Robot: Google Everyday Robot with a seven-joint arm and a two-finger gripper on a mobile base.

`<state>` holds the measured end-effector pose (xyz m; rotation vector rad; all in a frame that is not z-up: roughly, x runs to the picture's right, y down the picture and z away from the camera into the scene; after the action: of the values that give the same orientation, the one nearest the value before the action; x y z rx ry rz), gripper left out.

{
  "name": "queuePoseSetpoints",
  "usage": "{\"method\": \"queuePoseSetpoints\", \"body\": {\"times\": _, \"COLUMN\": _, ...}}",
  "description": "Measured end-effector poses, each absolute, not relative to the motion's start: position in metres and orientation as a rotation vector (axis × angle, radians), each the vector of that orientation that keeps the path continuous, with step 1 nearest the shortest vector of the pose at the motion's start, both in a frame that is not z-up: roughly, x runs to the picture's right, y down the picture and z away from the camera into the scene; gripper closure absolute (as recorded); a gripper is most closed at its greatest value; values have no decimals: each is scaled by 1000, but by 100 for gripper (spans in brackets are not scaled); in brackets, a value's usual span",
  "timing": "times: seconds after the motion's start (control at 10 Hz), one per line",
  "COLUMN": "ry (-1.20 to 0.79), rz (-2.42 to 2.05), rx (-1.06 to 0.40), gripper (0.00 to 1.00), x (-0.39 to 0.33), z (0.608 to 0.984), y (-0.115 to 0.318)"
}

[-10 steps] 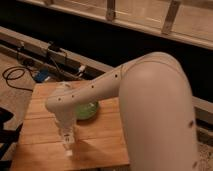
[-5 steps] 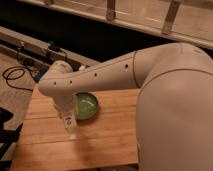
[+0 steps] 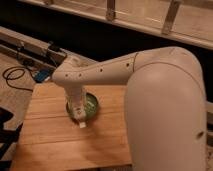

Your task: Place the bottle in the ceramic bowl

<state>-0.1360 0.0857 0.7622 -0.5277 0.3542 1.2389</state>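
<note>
Carry step, with the bottle [image 3: 81,119] hanging over the ceramic bowl's [image 3: 92,103] near rim.
Gripper [image 3: 80,114] points down above the wooden bench [image 3: 50,145], fingers clamped on the slim whitish bottle, whose lower end pokes out below. Next, I judge, it must shift slightly toward the bowl's light-green centre, then let go.

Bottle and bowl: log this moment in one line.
gripper: shut on bottle | position: over near rim of bowl | bottle: not yet released | surface: wooden table
</note>
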Motion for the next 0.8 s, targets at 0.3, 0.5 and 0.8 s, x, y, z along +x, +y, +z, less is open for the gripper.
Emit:
{"method": "queuePoseSetpoints", "body": {"times": 0.3, "ry": 370, "rz": 1253, "rx": -570, "gripper": 100, "x": -125, "z": 821, "y": 101}}
{"method": "queuePoseSetpoints", "body": {"times": 0.5, "ry": 380, "rz": 1254, "rx": -575, "gripper": 100, "x": -123, "z": 849, "y": 90}}
{"method": "queuePoseSetpoints", "body": {"times": 0.8, "ry": 379, "rz": 1223, "rx": -582, "gripper": 95, "x": -140, "z": 857, "y": 81}}
